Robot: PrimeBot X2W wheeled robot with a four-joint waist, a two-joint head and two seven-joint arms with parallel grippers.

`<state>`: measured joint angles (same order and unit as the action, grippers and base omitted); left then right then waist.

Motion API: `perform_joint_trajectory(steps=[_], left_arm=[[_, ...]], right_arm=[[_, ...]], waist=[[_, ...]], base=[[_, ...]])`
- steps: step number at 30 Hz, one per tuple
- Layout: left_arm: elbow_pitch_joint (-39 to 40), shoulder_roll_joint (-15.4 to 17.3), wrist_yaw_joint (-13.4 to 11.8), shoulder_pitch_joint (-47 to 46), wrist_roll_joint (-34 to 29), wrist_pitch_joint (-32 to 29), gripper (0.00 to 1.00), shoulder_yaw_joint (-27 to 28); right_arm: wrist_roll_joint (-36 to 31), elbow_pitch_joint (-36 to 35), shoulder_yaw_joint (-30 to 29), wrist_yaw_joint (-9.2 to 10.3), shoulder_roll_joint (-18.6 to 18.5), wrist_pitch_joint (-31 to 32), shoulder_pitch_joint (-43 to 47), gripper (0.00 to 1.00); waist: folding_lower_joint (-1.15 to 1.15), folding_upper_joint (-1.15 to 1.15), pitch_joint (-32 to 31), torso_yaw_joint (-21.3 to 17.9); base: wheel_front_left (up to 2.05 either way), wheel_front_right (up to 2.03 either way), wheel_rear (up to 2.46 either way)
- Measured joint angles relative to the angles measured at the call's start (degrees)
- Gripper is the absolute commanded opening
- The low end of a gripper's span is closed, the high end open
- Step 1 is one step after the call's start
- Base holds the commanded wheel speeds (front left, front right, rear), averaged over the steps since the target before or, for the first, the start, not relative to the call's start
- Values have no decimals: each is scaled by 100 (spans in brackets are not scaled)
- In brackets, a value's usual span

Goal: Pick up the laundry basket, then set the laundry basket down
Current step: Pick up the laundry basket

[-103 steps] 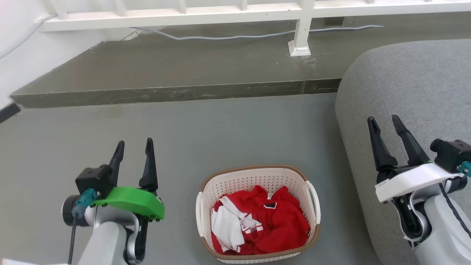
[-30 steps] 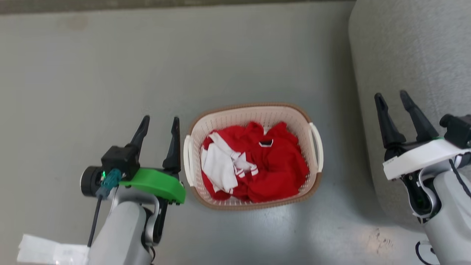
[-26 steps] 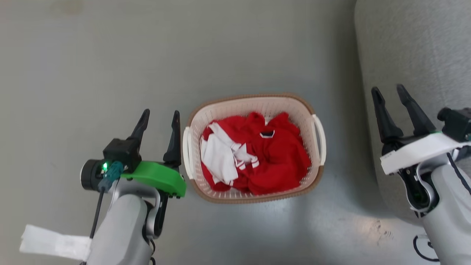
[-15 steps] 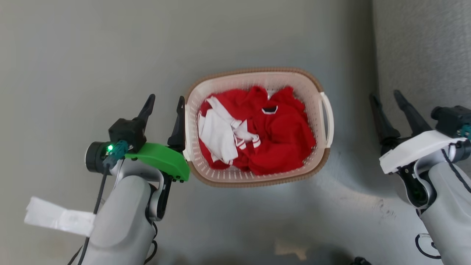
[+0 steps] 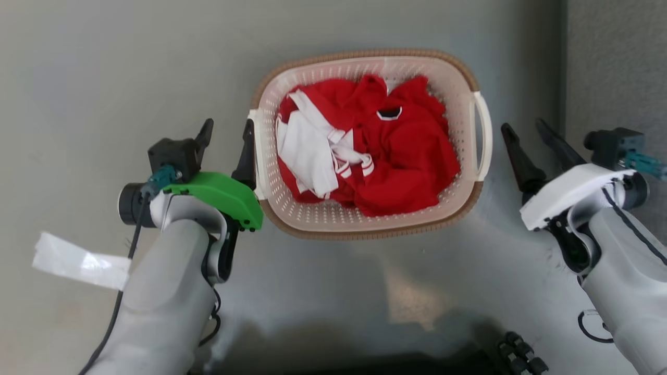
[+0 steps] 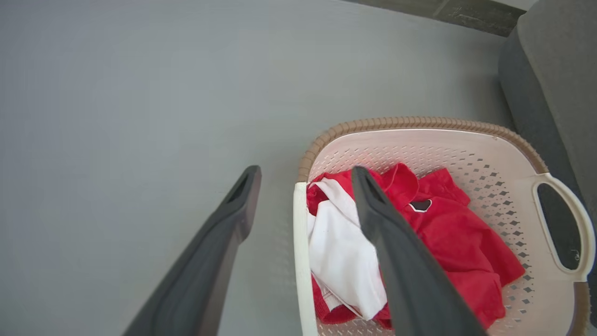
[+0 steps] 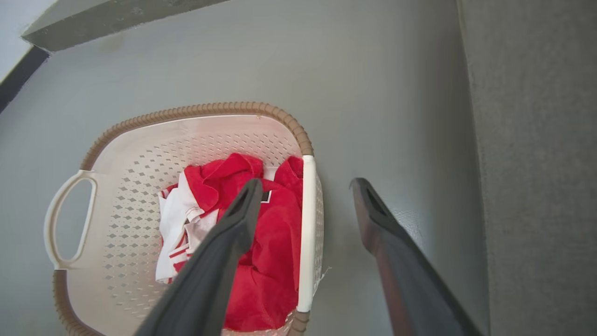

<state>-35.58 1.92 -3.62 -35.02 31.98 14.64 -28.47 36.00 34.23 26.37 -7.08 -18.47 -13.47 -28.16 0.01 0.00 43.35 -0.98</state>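
**Inspector:** Position of the laundry basket?

**Unit:** The laundry basket (image 5: 365,70) stands upright on the grey floor (image 5: 104,62) directly before me, between my two arms. It has one white loop handle at its left end and one at its right. A grey upholstered seat (image 5: 615,62) lies near its right end, apart from it.

**Inspector:** Contents?

**Unit:** A crumpled red shirt (image 5: 411,161) with white trim, and a white cloth (image 5: 305,151) lying over the shirt's left part. Both sit below the brown rim.

**Inspector:** State of your left gripper?

**Unit:** My left gripper (image 5: 228,127) is released, its fingers spread apart, and it holds nothing. In the head view its inner finger lies just beside the left handle (image 5: 257,156), and its outer finger is over bare floor. In the left wrist view that handle's white edge runs up through the gap between my fingers. One finger shows against the floor and the other against the clothes. Whether either finger touches the handle, I cannot tell.

**Inspector:** And the right?

**Unit:** My right gripper (image 5: 522,126) is likewise released, fingers spread, holding nothing. In the head view it is near the right handle (image 5: 487,138), with a strip of floor showing between them. In the right wrist view the handle's white edge shows in the gap between my fingers. One finger crosses in front of the red shirt and the other shows against the floor. How high the fingers stand over that handle, I cannot tell.
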Motion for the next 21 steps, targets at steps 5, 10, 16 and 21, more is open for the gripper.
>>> perform_joint_trajectory(steps=[5, 10, 16, 21], left_arm=[[-322, -3, 0, -234, 249, -51, 100, -164], [-541, -4, 10, -580, 315, -98, 100, -389], [-864, -7, 75, -793, 557, -153, 100, -623], [-1110, -7, 153, -883, 735, -183, 100, -734]], right_arm=[[48, 172, 275, 0, 51, 46, -282, 100], [164, 316, 499, 0, 54, 46, -587, 100], [266, 580, 714, 0, 58, 42, -873, 100], [391, 700, 953, -1, 67, 38, -1025, 100]], waist=[[0, 0, 323, -21], [0, 0, 639, -51], [0, 0, 961, -93], [0, 0, 1119, -113]], base=[[0, 0, 0], [0, 0, 0], [0, 0, 0], [0, 0, 0]])
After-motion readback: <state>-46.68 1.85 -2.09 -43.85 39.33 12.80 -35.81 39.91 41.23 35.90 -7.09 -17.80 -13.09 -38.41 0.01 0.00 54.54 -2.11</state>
